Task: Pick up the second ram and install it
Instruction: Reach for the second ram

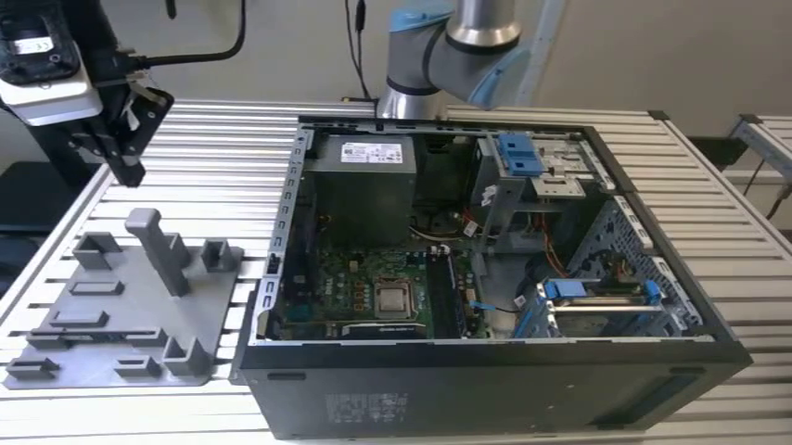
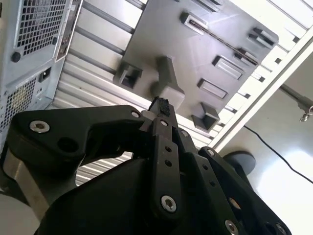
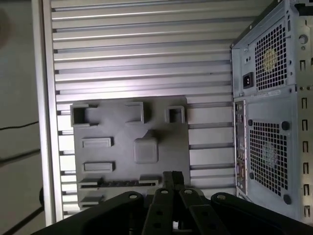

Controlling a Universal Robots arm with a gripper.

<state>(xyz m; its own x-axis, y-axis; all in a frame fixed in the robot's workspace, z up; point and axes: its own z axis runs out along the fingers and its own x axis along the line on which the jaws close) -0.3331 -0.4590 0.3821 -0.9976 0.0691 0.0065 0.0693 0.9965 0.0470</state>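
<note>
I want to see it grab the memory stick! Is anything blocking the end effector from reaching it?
Nothing visible blocks it. The end effector hangs in open air above the grey tray, and the second ram lies in its slot there, uncovered.

You have the computer case [image 1: 495, 389] on the table [image 1: 223, 139] toward the exterior view's right, with the fixture tray [image 1: 229, 297] just beside it on the left. Inside the case, the power-supply box [image 1: 362, 185] sits at the far side and the motherboard [image 1: 371, 278] nearer. The second ram [image 3: 120, 184] lies in the tray. The gripper [image 1: 129, 176] hangs above the tray's far end.
</note>
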